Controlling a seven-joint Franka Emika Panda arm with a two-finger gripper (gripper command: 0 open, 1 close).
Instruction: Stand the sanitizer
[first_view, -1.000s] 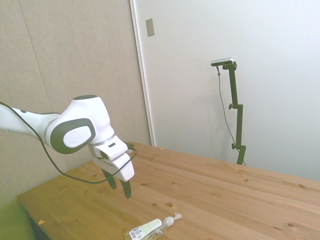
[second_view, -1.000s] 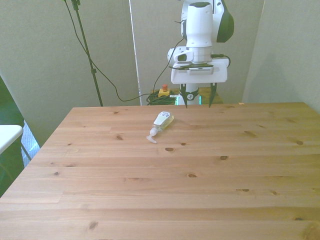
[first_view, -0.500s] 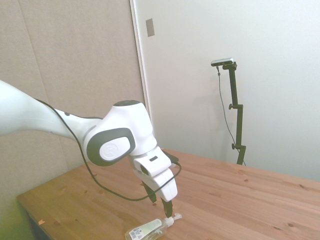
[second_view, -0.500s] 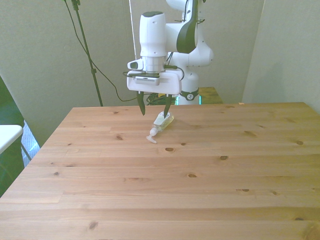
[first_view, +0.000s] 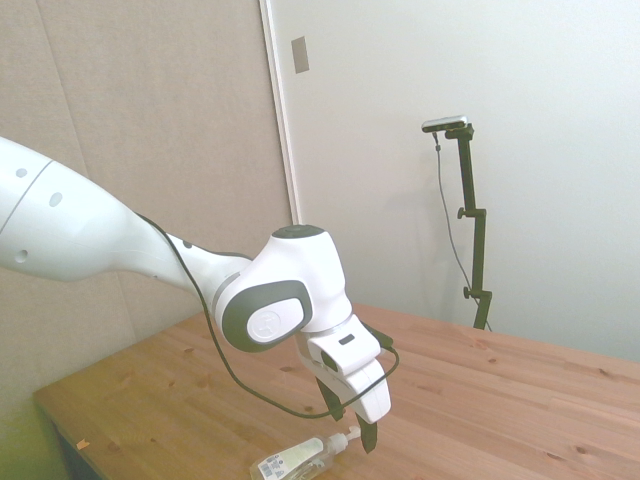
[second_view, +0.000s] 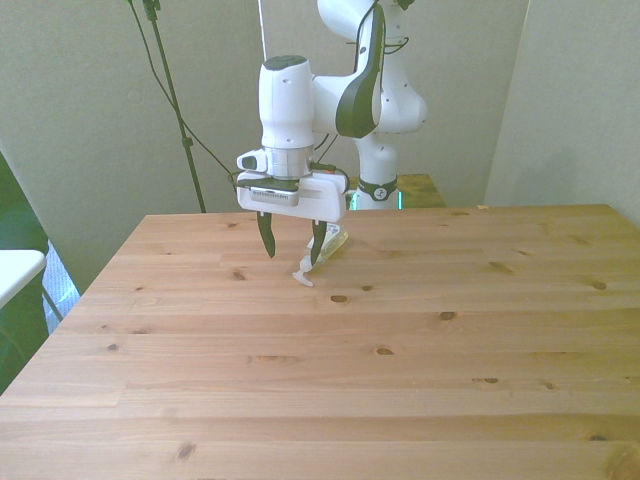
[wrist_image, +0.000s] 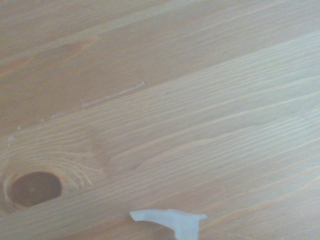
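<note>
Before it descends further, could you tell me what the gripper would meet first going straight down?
Probably the sanitizer's pump end, beside one finger of the open gripper; otherwise bare table. Depth is unclear.

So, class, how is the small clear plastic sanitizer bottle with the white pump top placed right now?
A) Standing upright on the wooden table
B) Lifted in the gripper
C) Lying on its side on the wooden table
C: the sanitizer bottle lies flat on the wooden table, with the open gripper above its pump end, not gripping it.
</note>
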